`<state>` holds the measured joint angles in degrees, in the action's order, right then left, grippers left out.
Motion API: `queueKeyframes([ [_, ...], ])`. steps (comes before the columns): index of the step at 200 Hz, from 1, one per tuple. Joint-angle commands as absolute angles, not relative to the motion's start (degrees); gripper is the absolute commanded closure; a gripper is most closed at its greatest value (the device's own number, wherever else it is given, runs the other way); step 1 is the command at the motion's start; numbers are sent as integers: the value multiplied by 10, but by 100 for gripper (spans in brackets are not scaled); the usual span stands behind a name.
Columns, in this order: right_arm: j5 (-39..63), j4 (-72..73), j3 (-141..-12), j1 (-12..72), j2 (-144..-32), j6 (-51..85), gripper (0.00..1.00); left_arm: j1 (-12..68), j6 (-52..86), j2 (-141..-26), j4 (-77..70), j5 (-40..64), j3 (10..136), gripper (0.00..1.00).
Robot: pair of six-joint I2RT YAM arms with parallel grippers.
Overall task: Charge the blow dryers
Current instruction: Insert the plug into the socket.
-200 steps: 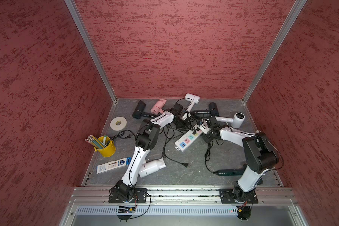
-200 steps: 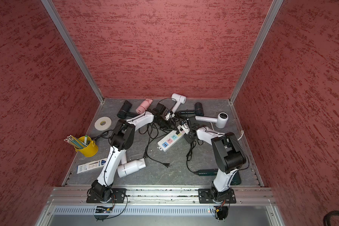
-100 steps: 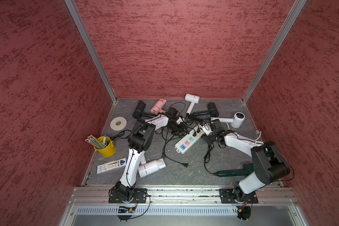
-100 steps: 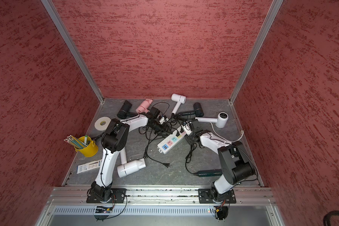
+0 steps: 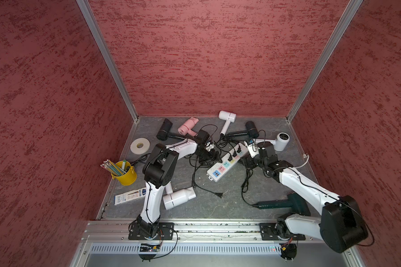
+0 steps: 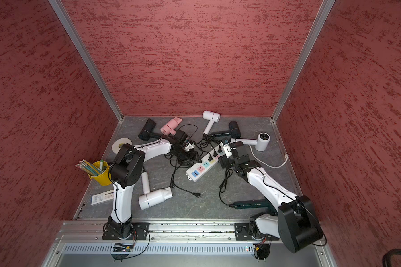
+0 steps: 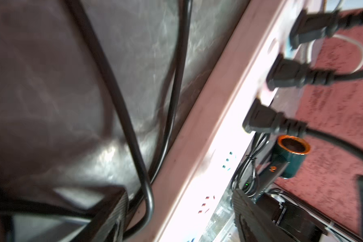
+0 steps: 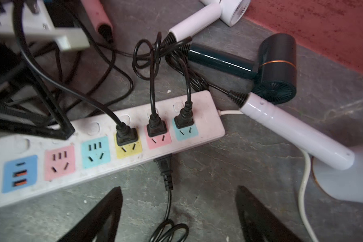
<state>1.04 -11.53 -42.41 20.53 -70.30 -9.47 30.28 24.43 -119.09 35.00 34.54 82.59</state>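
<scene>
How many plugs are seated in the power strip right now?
3 on the power strip: yellow-socket plug, pink-socket plug, end blue-socket plug, side by side. A loose plug lies at the strip's edge, uncounted. No sockets look hidden.

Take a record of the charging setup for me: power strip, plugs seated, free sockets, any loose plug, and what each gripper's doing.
power strip: white, lying flat
seated plugs: three black, in yellow socket, pink socket, blue socket
free sockets: cyan socket, second pink socket
loose plug: lying beside strip's edge
right gripper: open, empty, near loose plug
left gripper: open, empty, beside strip
</scene>
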Motion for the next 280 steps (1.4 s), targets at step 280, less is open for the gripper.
queueKeyframes([
  [280,203,30,-272,208,-503,291,0,339,362,-426,227,8,372,0],
])
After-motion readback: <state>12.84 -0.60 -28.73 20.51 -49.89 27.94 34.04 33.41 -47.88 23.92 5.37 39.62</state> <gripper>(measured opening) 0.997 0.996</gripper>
